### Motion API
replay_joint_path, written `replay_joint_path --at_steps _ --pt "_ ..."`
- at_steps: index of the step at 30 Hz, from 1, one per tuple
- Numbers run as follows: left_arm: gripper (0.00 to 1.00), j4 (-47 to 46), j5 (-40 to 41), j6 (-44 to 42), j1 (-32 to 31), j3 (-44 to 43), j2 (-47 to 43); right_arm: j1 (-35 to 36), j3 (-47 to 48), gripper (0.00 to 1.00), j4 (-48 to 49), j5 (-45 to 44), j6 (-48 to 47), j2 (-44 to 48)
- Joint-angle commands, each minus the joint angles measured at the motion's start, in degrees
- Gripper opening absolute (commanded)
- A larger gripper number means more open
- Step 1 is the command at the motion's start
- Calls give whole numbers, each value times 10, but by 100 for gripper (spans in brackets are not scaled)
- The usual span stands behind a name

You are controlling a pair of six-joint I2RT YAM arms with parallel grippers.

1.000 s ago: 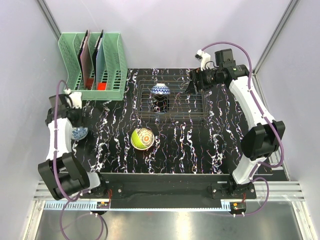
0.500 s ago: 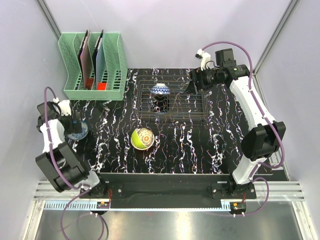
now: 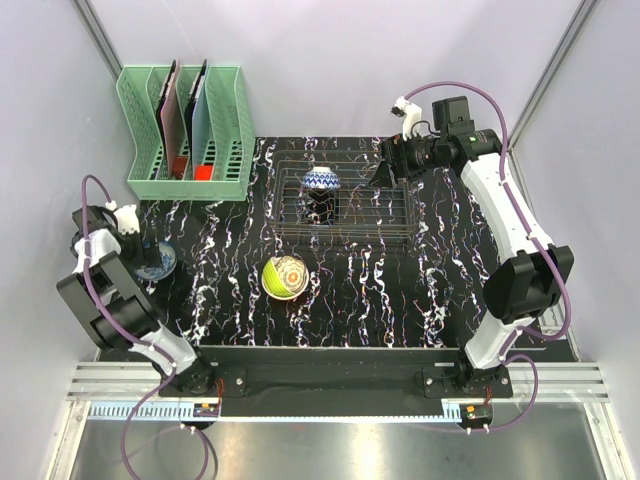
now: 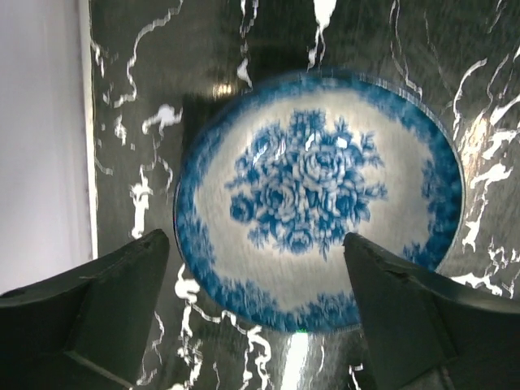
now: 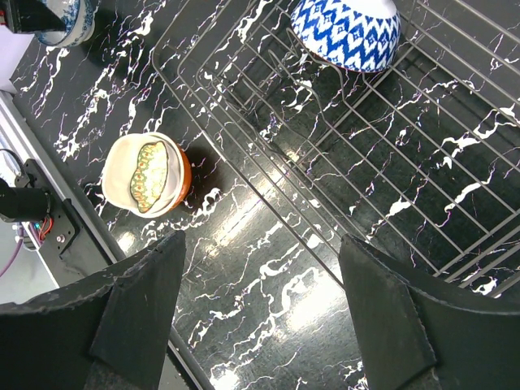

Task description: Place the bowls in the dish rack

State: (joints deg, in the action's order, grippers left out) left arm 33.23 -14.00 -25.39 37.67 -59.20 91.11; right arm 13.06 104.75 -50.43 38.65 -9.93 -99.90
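A white bowl with a blue rose pattern [image 4: 318, 199] sits on the black marbled table at the far left [image 3: 158, 262]. My left gripper [image 4: 256, 325] hovers over its near rim, open, fingers [image 4: 89, 309] wide apart and not touching it; it also shows in the top view [image 3: 143, 252]. A blue zigzag bowl [image 3: 321, 180] rests in the dark wire dish rack [image 3: 372, 208], also seen in the right wrist view [image 5: 345, 32]. An orange bowl with a white inside and a green patterned patch [image 5: 146, 175] stands in front of the rack [image 3: 284, 277]. My right gripper [image 5: 260, 317] is open and empty above the rack's right end [image 3: 385, 168].
A tall mint-green slotted holder [image 3: 190, 130] with flat plates stands at the back left. The grey side wall is close to the left arm [image 3: 95, 280]. The table's front edge [image 3: 340, 350] runs above the arm bases.
My left arm has folded back toward the left wall, and its gripper has drawn slightly left, still at the blue rose bowl. The right arm and the bowls have not moved.
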Motion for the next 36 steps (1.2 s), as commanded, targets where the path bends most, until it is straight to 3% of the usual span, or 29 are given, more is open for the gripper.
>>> replay_joint_path --at_steps 1,2,3,7,14,18,22,29,36 --pt "85 -26 -31 -5 4 -35 21 -2 6 84 4 13 -4 23" --pt "81 -26 -33 -5 3 -36 28 -2 7 84 3 13 -4 22" --pt "70 -27 -36 -5 4 -36 31 -2 8 84 4 12 -4 22" --pt "40 -30 -41 -5 3 -36 39 -2 12 84 3 12 -3 19" --pt "0 -32 -48 -14 4 -30 50 -2 15 84 3 16 0 16" --pt "0 -30 -86 -28 4 -24 45 -2 14 84 3 24 4 19" --pt "0 -17 -176 -51 2 -15 30 -1 16 85 3 50 14 20" --pt "0 60 -340 -101 -24 -42 -2 -2 30 87 5 187 60 -5" --pt "0 79 -405 -87 -170 -90 -53 -2 18 91 42 326 135 -52"
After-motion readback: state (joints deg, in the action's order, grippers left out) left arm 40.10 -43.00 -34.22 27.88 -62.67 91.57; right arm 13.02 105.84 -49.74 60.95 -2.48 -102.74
